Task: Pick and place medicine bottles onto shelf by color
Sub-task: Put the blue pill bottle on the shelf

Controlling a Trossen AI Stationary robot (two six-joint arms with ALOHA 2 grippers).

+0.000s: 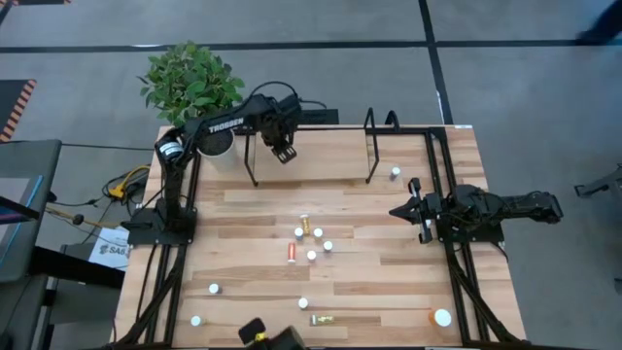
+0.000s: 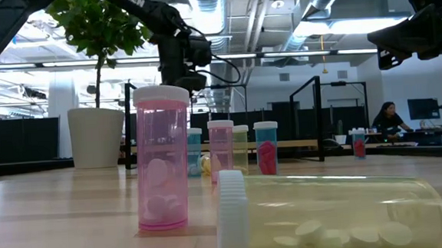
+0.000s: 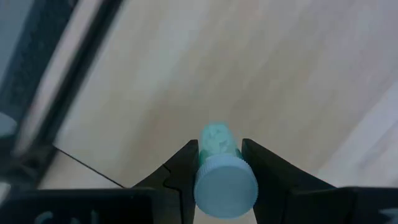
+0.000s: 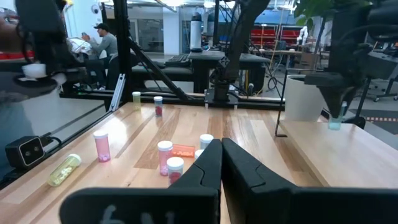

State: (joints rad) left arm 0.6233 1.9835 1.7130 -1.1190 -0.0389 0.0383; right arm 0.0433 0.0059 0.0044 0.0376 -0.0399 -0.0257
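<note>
Left wrist view shows the left gripper (image 3: 219, 163) clamped on a small pale-green medicine bottle with a white round cap (image 3: 221, 171), held just under the cap above the light-wood shelf board in its black tube frame (image 1: 311, 160) — a light, rigid, smooth plastic cylinder, likely slippery, so the body below the cap looks the safest hold. The right gripper (image 1: 400, 211) waits with fingers together at the right edge of the plank surface (image 1: 389, 282) — other bottles stand scattered mid-surface, including a pink one (image 2: 162, 157).

light: bright, even overhead — soft shadows | glare: tabletop (image 4: 155, 134) sheen | blur: left wrist view
</note>
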